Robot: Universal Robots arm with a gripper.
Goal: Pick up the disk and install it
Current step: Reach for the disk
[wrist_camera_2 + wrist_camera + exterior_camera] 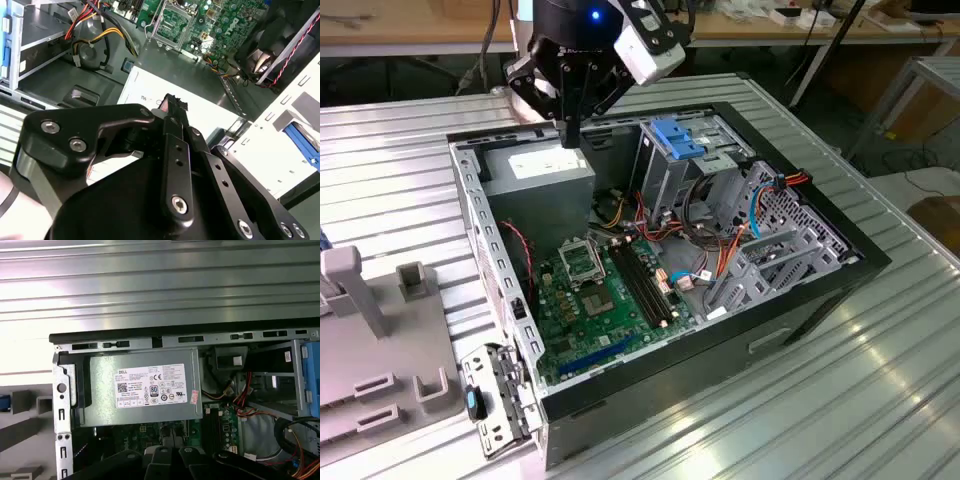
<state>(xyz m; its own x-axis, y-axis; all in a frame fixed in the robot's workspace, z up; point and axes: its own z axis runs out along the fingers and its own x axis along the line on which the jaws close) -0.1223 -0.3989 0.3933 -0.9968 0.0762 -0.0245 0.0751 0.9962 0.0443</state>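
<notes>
Gripper (pixel 570 138) hung over the power-supply box (pixel 542 165), upper left of the exterior view, fingers pinched together, nothing held. Disk location: could not tell. Risk: a descent here would strike the box; loose cables (pixel 617 211) beside it could snag the fingers.

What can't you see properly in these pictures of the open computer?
Second wrist view: the shut gripper covers much of the power supply.
First wrist view: the blue part is cut off by the picture's edge.
First wrist view: the gripper's black body hides part of the green board.
</notes>
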